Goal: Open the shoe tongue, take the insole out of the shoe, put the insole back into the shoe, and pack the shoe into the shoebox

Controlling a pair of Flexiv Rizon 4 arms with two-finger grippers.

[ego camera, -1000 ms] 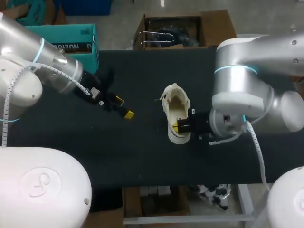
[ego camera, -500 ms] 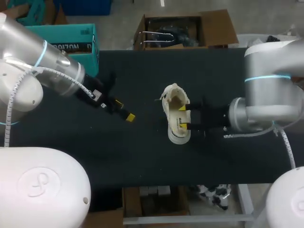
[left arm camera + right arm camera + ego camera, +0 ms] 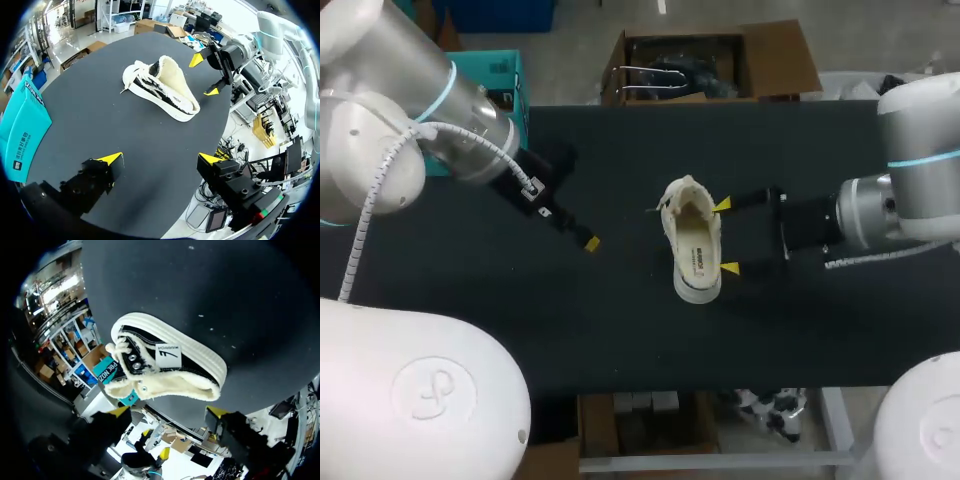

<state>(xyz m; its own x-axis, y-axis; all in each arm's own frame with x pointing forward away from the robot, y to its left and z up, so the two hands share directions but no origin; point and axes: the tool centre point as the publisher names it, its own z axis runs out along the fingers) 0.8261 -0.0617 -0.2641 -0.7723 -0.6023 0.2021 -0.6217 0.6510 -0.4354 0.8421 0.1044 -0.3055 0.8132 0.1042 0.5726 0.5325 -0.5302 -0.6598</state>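
Head view: fleece-lined shoe (image 3: 692, 240) on matte black table (image 3: 620, 330).

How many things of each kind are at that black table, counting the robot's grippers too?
Shoe: 1
Teal shoebox: 1
Grippers: 2, the left gripper and the right gripper, both open
Total: 4

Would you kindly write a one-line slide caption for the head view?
Sneaker lies on the black table, open right tool beside it, left tool well apart.
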